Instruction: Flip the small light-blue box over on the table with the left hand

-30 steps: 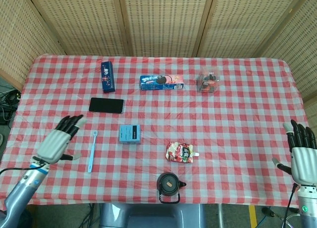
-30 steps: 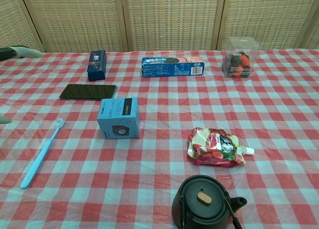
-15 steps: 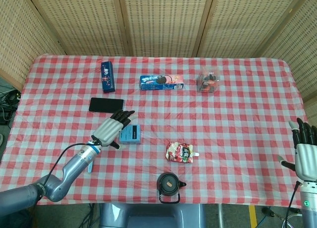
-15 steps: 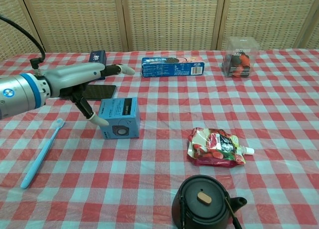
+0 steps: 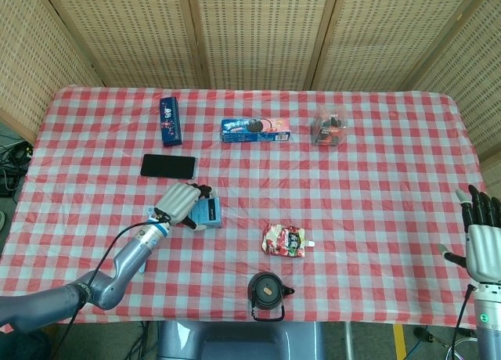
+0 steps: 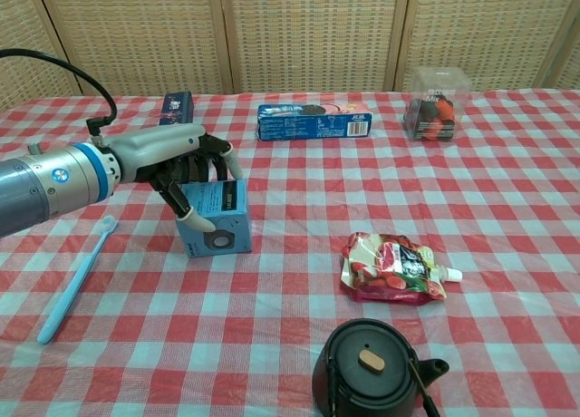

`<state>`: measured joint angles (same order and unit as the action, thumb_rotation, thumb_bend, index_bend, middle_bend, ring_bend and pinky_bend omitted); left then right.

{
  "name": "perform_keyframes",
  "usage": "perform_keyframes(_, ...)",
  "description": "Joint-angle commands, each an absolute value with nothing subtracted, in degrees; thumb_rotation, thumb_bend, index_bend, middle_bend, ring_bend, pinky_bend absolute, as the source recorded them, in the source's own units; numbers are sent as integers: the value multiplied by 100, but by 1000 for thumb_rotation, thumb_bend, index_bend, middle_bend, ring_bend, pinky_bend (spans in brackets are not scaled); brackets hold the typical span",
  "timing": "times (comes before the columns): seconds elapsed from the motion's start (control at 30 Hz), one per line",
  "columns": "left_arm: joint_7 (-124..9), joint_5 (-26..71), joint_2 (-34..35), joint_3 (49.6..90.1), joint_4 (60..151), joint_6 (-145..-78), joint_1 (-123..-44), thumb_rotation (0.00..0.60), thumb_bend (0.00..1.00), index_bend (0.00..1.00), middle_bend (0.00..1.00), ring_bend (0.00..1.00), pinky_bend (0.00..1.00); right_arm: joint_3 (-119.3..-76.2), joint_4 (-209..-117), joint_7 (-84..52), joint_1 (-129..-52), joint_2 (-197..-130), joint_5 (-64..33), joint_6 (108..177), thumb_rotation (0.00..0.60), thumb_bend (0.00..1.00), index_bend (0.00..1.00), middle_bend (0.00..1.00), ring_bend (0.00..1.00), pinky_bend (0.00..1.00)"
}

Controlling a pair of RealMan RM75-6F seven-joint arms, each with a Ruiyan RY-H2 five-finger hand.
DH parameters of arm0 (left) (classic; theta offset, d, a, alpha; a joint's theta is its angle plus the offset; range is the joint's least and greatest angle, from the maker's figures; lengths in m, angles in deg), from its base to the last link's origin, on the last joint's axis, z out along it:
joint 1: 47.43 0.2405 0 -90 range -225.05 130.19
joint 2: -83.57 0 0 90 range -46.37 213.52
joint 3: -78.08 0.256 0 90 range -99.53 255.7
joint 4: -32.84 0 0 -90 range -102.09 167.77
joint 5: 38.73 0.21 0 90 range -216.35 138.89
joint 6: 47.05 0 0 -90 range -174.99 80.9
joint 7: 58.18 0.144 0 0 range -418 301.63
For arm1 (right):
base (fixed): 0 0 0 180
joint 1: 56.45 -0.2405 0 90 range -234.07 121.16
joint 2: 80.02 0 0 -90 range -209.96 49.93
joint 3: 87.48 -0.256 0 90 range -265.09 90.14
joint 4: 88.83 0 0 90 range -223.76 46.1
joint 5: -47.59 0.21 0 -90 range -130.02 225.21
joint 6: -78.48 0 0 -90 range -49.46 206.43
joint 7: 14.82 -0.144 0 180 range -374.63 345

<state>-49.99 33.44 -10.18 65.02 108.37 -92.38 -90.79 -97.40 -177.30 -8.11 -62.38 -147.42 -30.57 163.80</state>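
Note:
The small light-blue box (image 5: pixel 209 211) (image 6: pixel 222 221) stands on the checked cloth left of centre, a round dark print on its front face. My left hand (image 5: pixel 179 203) (image 6: pixel 178 157) grips it from the left: the fingers reach behind its back face and the thumb presses the front face. The box looks slightly tipped in the chest view. My right hand (image 5: pixel 481 236) hovers at the table's right edge, fingers spread and empty; only the head view shows it.
A blue toothbrush (image 6: pixel 77 276) lies left of the box and a black phone (image 5: pixel 167 166) behind it. A red pouch (image 5: pixel 286 241) (image 6: pixel 392 267) and a black teapot (image 5: pixel 266 292) (image 6: pixel 372 367) sit nearer the front. A dark-blue box (image 5: pixel 170 120), a cookie pack (image 5: pixel 255 130) and a clear tub (image 5: pixel 329 129) line the back.
My left hand swung in from the left front, reached the light-blue box and closed its fingers behind it. The right hand has barely moved.

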Motion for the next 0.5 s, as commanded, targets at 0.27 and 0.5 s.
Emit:
perform_keyframes(0.27, -6344, 3655, 33, 6466, 11860, -9060, -8986, 600, 0, 493, 445, 444, 523, -9716, -17740, -746, -6258, -14766, -3062, 16359, 600, 0, 19, 0, 0, 0)
perform_keyframes(0.5, -7616, 3884, 1122, 6437, 12356, -7689, -9459, 600, 0, 486, 445, 444, 522, -9705, -17736, -665, -6307, -14811, -3052, 16294, 600, 0, 19, 0, 0, 0)
